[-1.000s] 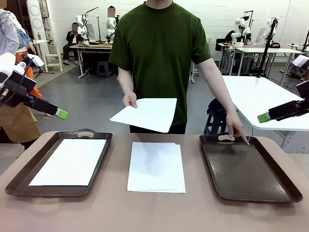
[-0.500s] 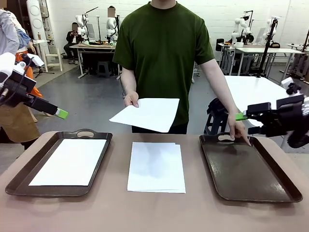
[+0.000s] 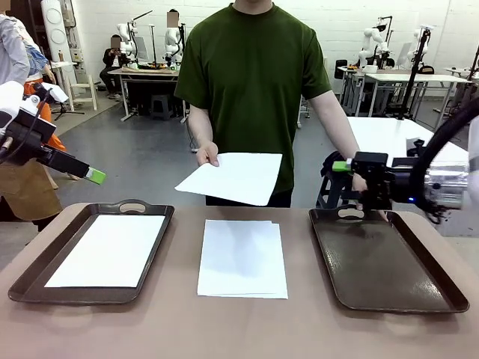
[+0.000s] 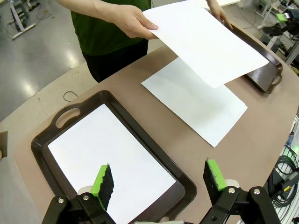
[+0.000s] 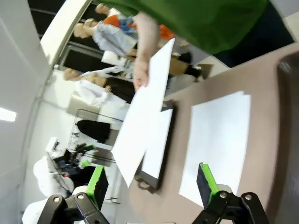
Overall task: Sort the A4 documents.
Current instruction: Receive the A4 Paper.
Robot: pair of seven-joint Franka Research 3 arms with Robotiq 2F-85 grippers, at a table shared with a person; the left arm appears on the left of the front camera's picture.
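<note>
A person across the table holds one A4 document (image 3: 232, 178) (image 4: 205, 42) (image 5: 145, 121) out in one hand (image 3: 208, 155), above the table's far edge. More A4 documents (image 3: 242, 258) (image 4: 196, 100) (image 5: 219, 140) lie stacked at the table's middle. Another sheet (image 3: 108, 249) (image 4: 107, 154) lies in the left dark brown tray (image 3: 30, 280) (image 4: 44, 140). My right gripper (image 3: 341, 166) (image 5: 152, 182) is open, hovers over the far end of the right tray (image 3: 385, 262) and points left at the held sheet. Off the table's left end, my left gripper (image 3: 95, 176) (image 4: 159, 177) hangs open and empty.
The right tray holds nothing. The person's other hand (image 3: 359, 183) rests near its handle, partly behind my right gripper. The brown table (image 3: 239, 329) has bare surface along its near edge. A white table (image 3: 397, 149) stands behind on the right.
My right arm has swung in from the far right to above the right tray's far end. The person has shifted the held sheet slightly right. The left arm has not moved.
</note>
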